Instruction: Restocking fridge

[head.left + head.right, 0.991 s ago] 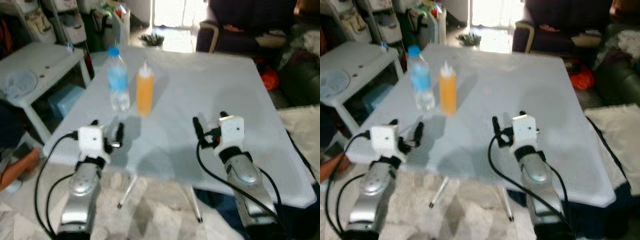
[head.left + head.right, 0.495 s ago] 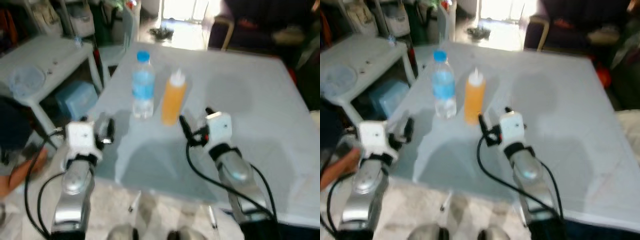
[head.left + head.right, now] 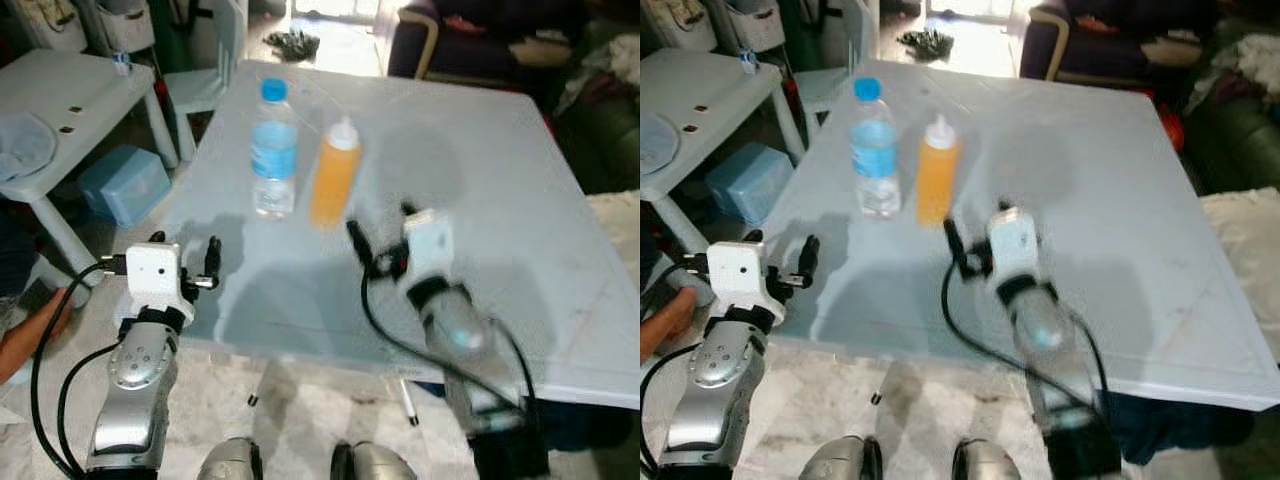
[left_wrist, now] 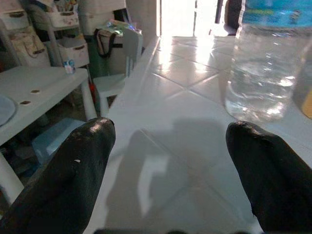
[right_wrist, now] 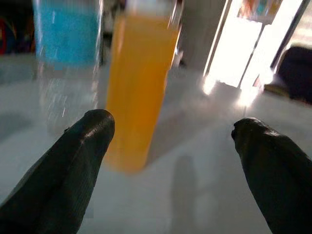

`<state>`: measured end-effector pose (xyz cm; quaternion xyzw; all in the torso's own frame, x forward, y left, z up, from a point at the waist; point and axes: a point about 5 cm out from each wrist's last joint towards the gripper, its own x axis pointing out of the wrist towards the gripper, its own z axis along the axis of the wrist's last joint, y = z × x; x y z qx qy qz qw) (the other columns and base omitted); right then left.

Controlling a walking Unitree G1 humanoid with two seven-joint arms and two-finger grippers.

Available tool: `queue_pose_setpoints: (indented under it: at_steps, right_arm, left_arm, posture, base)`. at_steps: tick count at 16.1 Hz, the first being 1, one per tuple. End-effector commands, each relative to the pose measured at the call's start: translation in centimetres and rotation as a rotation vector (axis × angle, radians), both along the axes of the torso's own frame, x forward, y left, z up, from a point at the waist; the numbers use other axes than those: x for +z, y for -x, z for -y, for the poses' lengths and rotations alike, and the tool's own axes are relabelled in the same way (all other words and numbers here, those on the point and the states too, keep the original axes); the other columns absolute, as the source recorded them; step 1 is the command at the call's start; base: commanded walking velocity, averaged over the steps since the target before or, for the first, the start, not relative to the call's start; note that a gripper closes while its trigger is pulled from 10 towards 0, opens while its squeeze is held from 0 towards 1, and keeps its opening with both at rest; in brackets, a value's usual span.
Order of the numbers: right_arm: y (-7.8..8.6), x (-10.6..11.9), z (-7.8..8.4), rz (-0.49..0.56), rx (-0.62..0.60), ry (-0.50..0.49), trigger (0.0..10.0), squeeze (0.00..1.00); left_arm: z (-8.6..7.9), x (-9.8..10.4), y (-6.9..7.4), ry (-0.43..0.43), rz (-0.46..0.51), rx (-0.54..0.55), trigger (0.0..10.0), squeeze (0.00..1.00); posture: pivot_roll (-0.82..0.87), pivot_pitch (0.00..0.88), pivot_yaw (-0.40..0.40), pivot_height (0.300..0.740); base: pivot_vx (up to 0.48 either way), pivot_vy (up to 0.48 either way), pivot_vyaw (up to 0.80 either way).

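Standing upright side by side on the pale table [image 3: 480,180]: water bottle [image 3: 273,150] and orange bottle [image 3: 334,187]. Near the orange bottle, right gripper [image 3: 378,238], fingers apart, empty. At the table's near-left edge, left gripper [image 3: 188,262], fingers also spread, empty.

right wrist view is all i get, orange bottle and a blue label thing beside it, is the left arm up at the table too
Observer: Yes. The left gripper is low at the near left edge of the white table, fingers open, holding nothing.
Operator: that blue label thing, what is it
Observer: A clear water bottle with a blue cap, standing upright to the left of the orange bottle.
Operator: anything near the robot i should know about
Observer: A person's hand is low at the robot's left, below the table edge, beside the left arm.
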<state>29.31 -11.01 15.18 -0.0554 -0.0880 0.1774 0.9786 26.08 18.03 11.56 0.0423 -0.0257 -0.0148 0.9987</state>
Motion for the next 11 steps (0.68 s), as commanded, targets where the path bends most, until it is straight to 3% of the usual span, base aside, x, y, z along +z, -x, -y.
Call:
queue_pose_setpoints:
  at_steps: [1,4,11]
  right_arm:
    - [-0.6,0.6,0.1,0.026,-0.004,-0.005,10.0,0.0]
    - [-2.2,1.6,-0.5,0.059,0.014,-0.015,10.0,0.0]
    - [-4.3,3.0,-1.9,0.09,0.087,-0.025,10.0,0.0]
  left_arm:
    - [0.1,0.3,0.1,-0.01,0.001,-0.007,10.0,0.0]
    - [0.3,0.2,0.3,-0.017,-0.009,-0.017,10.0,0.0]
    - [0.0,0.6,0.3,-0.042,-0.007,-0.014,10.0,0.0]
  posture:
    - [0.06,0.138,-0.066,0.74]
    - [0.08,0.148,-0.066,0.74]
    - [0.1,0.15,-0.074,0.74]
  base:
    - [0.0,0.0,0.0]
    - [0.0,0.0,0.0]
    - [0.0,0.0,0.0]
